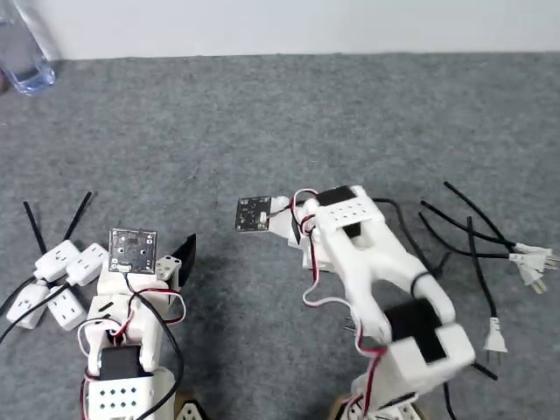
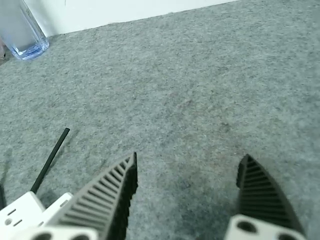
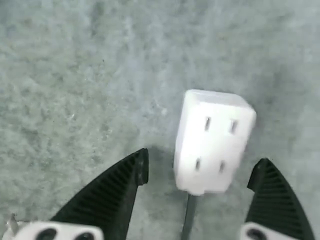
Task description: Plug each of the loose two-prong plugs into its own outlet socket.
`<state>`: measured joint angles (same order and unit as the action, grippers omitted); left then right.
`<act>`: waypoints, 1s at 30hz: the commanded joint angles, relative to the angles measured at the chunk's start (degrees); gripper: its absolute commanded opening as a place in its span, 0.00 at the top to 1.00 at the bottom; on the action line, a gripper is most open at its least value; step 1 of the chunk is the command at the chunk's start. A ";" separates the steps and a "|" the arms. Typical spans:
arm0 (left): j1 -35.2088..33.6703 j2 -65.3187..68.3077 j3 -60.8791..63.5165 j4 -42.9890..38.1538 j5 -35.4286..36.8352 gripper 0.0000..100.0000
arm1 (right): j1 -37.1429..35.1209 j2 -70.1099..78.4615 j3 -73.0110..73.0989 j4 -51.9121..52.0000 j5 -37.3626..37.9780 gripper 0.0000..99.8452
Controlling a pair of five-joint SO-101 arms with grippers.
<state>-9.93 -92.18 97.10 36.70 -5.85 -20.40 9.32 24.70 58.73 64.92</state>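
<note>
plugs [image 1: 529, 259] are lying loose on the surface [image 1: 262, 131], none plugged in yet. we are holding the right end effector [image 3: 202, 157], over one outlet socket [image 3: 212, 135], and the left end effector [image 2: 190, 157] released.

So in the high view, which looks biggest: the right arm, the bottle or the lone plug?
1. Right arm, though it's also nearest the camera.
2. Bottle, cut off by the edge.
3. Lone plug.
</note>
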 commanded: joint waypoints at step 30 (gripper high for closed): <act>0.35 -0.53 -0.31 -0.88 -0.70 0.70 | -7.25 12.09 -15.65 14.64 14.51 0.99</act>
<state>-9.93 -92.18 97.10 36.70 -5.85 -23.82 21.36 9.41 71.56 81.36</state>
